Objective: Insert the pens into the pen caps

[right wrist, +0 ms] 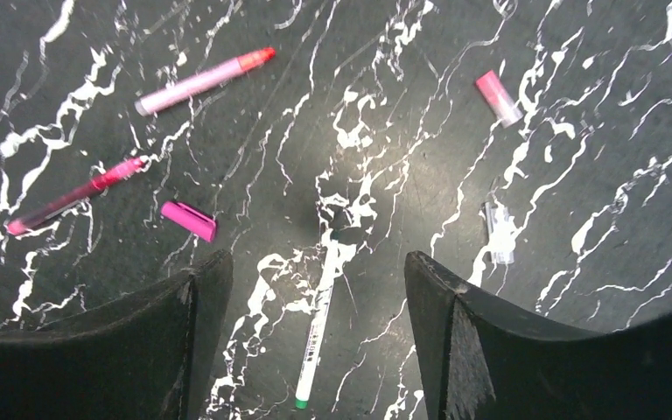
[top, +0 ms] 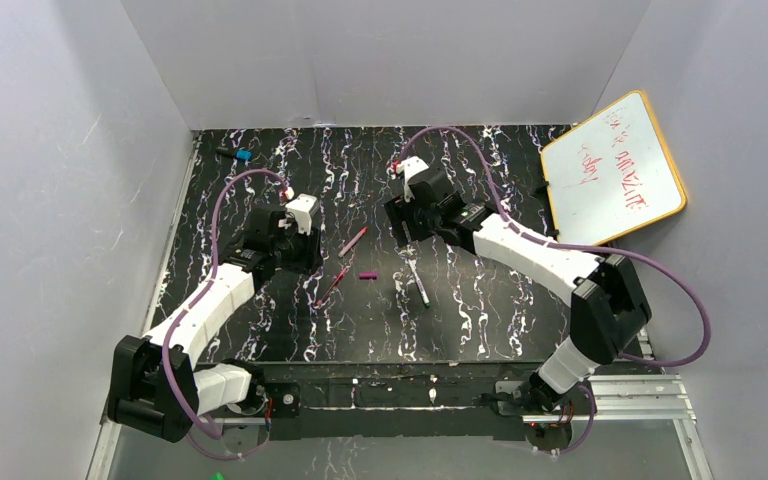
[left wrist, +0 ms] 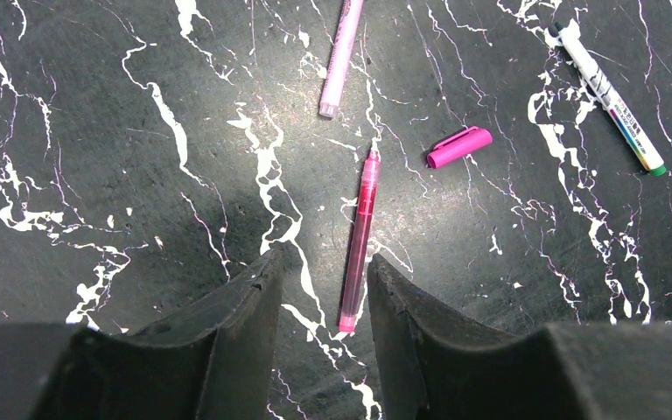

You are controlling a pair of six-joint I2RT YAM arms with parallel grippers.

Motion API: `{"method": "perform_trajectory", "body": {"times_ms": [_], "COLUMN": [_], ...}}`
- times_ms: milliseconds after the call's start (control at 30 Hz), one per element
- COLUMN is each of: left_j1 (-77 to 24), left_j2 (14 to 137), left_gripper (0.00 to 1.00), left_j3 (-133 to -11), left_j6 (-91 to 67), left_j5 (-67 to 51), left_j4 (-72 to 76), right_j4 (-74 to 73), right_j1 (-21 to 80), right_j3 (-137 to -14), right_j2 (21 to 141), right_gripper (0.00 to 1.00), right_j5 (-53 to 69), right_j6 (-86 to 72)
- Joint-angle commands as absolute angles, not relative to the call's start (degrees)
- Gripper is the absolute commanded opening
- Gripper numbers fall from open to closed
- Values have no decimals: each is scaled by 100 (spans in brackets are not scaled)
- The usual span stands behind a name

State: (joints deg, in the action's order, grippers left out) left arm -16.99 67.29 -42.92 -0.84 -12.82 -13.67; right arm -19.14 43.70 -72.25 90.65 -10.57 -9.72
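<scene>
A translucent magenta pen (left wrist: 359, 241) lies on the black marbled table, its near end below and ahead of my open left gripper (left wrist: 319, 271). A pink pen (left wrist: 341, 57) lies beyond it, a magenta cap (left wrist: 459, 146) to its right, and a whitish pen with a green tip (left wrist: 617, 101) at the far right. My right gripper (right wrist: 315, 271) is open above the whitish pen (right wrist: 319, 332). Its view also shows the magenta cap (right wrist: 189, 220), a pink cap (right wrist: 499, 98) and a clear cap (right wrist: 499, 232). From above, the left gripper (top: 295, 235) and the right gripper (top: 410, 215) flank the pens.
A small blue-and-black item (top: 240, 155) lies at the table's far left. A whiteboard with a yellow frame (top: 610, 170) leans at the far right. Grey walls close in the table (top: 500, 300) on three sides.
</scene>
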Motion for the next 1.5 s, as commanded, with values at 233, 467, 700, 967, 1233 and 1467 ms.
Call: {"method": "perform_trajectory", "body": {"times_ms": [233,467,700,967,1233,1467], "left_j1": [-1714,-1711,-1714,-1714,-1714,-1713], "left_j2": [6652,6661,6684,6705,6731,6715], "left_gripper": [39,40,40,40,40,40], "left_j3": [-4403,-4412,-4412,-4420,-4420,-4415], "left_j6": [-26,-26,-24,-25,-26,-25], "left_j5": [-1293,-1291,-1302,-1318,-1327,-1312], "left_j4": [-1394,-1395,-1396,-1390,-1389,-1392], "right_j4": [-1772,-1594,-1517,-1393,-1460,-1501], "right_j1": [4263,4263,4280,4325,4326,4327], "right_j3": [-6781,-6341,-6269,-6266,-6328,-5969], "right_j2": [9733,9873,10025,10329,10486,10302], "right_gripper": [67,64,57,49,38,34], "right_j5": [-514,-449,-335,-303,-313,-257], "right_j6": [-1149,-1251,-1274,-1280,-1274,-1338]}}
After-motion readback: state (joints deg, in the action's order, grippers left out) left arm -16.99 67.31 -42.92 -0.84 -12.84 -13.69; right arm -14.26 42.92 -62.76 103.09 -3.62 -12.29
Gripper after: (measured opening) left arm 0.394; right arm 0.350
